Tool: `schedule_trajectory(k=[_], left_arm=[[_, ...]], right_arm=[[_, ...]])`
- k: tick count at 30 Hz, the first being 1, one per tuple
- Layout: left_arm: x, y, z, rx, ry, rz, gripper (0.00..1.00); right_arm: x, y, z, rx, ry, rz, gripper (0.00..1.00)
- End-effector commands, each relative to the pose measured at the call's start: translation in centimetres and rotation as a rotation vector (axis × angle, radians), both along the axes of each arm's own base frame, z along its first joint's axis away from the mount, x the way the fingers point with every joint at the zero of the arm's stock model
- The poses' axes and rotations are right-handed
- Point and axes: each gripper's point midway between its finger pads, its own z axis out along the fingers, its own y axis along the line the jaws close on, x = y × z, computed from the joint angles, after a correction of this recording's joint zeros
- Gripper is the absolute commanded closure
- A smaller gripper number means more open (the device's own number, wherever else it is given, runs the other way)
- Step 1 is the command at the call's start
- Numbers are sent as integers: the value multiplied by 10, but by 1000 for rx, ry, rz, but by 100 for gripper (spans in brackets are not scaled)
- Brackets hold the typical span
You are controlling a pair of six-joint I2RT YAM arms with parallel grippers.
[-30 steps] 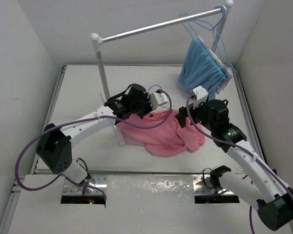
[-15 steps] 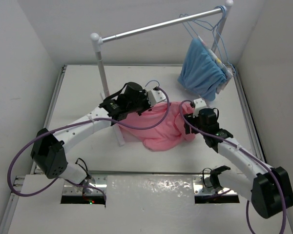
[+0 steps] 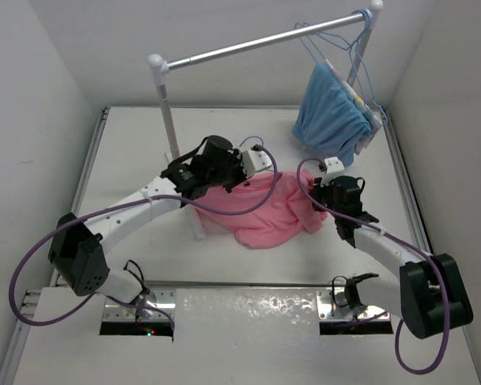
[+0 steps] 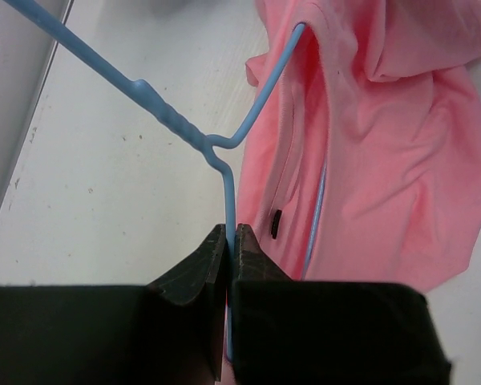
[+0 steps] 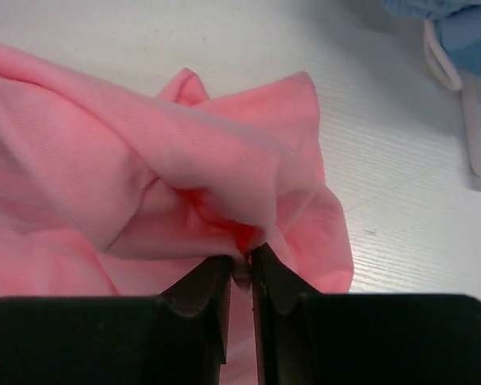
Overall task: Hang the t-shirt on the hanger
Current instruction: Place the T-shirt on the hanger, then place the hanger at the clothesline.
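Salmon-pink cotton: the t-shirt [image 3: 272,212] lies bunched mid-table [image 3: 128,152], between the two wrists

Left gripper [image 4: 231,234]: jaws clenched on the blue wire of the hanger [image 4: 172,120], just below the twist at its neck. That hold likely lets the arm steer the whole frame. One hanger shoulder runs up into a fold of the shirt, and more blue wire shows inside the cloth opening, so the frame looks partly threaded in

Right gripper [image 5: 240,261]: jaws pinched on a raised fold of pink cloth at the shirt's right edge, probably to hold the fabric up while the wire works in

Room: bare table on the near side of the shirt and out to the left. The white post [image 3: 167,112] of the silver rail [image 3: 256,44] stands just beside the left arm and close to the shirt's left edge, so it is tight there. The light-blue garment [image 3: 329,112] hangs near the right wrist's far side. Judgement: any pull on the cloth should go toward the near edge, away from that garment
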Motion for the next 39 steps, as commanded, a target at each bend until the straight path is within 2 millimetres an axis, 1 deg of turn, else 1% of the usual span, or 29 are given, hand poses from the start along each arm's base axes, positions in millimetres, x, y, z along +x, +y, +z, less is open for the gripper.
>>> schedule_trajectory(k=[1,2,3,5,6,8,9,11,12,13,16,18,21,22,23,24,25,27,29,30,31,32,33,34,35,36,37,38,39], left_arm=[[2,-5,36,-77,-74,-14,100],[3,-4,35,-72,-74,-11,100],[4,-3,34,-66,-78,-8,100],[7,3,28,-35,-92,14,100],[9,5,26,-16,-109,16,100],[11,14,14,38,-122,27,100],[11,18,11,69,-139,15,100],[10,24,1,114,-144,6,100],[8,26,-1,120,-146,2,100],[6,25,0,117,-149,-8,100],[2,22,13,76,-165,-24,100],[5,21,29,29,-175,11,100],[3,20,37,5,-170,22,100],[3,20,38,0,-169,21,100],[1,19,40,-9,-168,19,100],[0,18,41,-17,-164,11,100],[-3,19,41,-16,-155,3,100],[-7,17,45,-26,-149,-13,100],[-6,19,51,-39,-158,6,100],[0,25,54,-29,-177,52,100],[5,28,60,-38,-201,81,100],[9,30,63,-38,-220,100,100],[18,37,70,-36,-260,159,100],[20,37,71,-31,-270,168,100],[22,37,77,-37,-283,173,100],[21,36,79,-36,-274,166,100],[19,32,78,-49,-248,157,100],[13,24,89,-86,-233,116,100],[8,23,86,-86,-195,106,100]], right_arm=[[9,19,37,79,-146,96,87],[8,19,39,77,-153,94,97],[8,16,41,61,-160,89,100],[9,6,46,26,-159,47,100],[11,-8,47,-6,-158,-16,100],[14,-25,56,-28,-148,-86,100],[16,-38,59,-35,-144,-138,100],[19,-47,69,-45,-139,-174,100],[17,-53,68,-67,-116,-199,100],[21,-55,77,-74,-128,-210,100],[22,-58,77,-106,-107,-211,100],[22,-61,70,-127,-77,-214,100],[21,-63,64,-155,-48,-211,100],[21,-62,64,-158,-42,-198,96],[18,-62,61,-171,-7,-189,55],[18,-64,61,-179,5,-197,31],[17,-72,64,-198,12,-241,19],[16,-79,75,-222,17,-276,1],[12,-82,85,-244,28,-274,1],[14,-80,96,-234,7,-265,1],[11,-73,109,-205,-33,-231,2],[10,-69,115,-186,-65,-210,3],[9,-63,122,-164,-99,-184,4],[5,-51,137,-127,-161,-119,7],[5,-43,145,-101,-208,-75,9],[3,-34,153,-75,-238,-31,12],[0,-22,163,-38,-267,28,17],[-3,-1,177,15,-294,135,18],[-5,11,186,38,-307,177,18]])
